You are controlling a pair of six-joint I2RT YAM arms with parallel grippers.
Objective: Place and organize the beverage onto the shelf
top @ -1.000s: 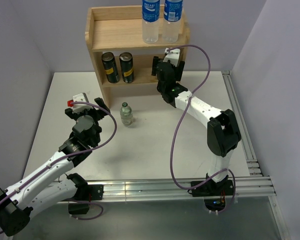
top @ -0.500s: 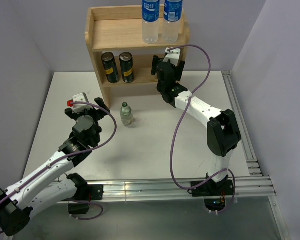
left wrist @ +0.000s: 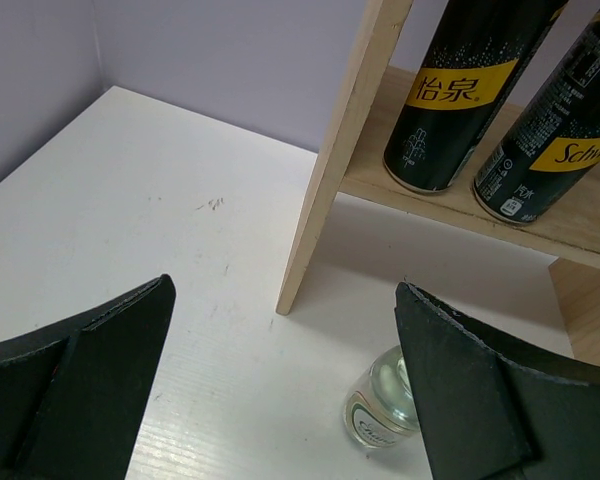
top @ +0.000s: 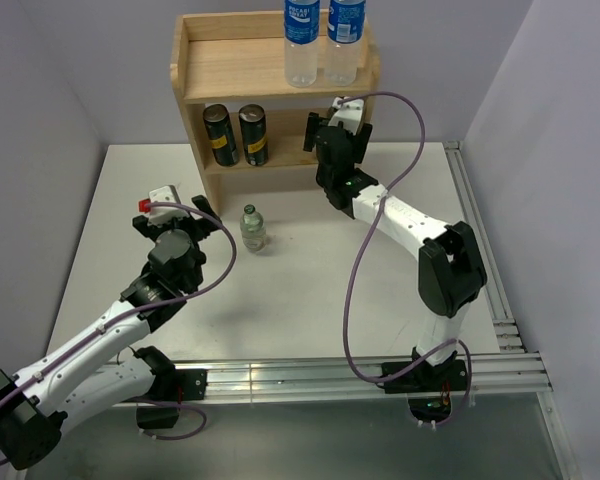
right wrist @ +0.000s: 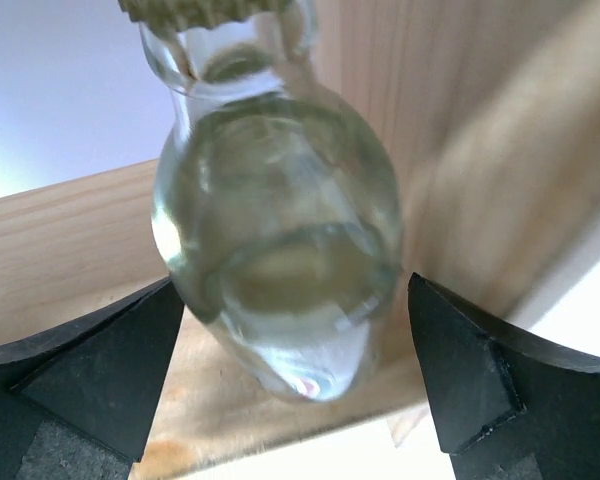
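beverage stock is nearly all on the shelf (top: pixel 230 62): two plastic bottles (top: pixel 323 40) stand on the top tier, two cans (top: pixel 236 135) at the left of the lower tier, and the shelved glass bottle (right wrist: pixel 280 250) at the lower tier's right end, beside the side panel. the right fingers (right wrist: pixel 90 360) are spread to either side of it. they look just clear of the glass, though the close view makes that hard to be sure of. to finish this step well, i judge the arm should draw straight back toward the bottom of the overhead frame, kept level, so neither finger clips the bottle or the panel. the last glass bottle (top: pixel 252 228) stands on the worktop (top: pixel 310 290) near the middle of the frame, just in front of the shelf. the left fingers (left wrist: pixel 70 370) hang spread and empty to the left of it. the gap between the cans and the shelved glass bottle looks like the sensible spot for it.
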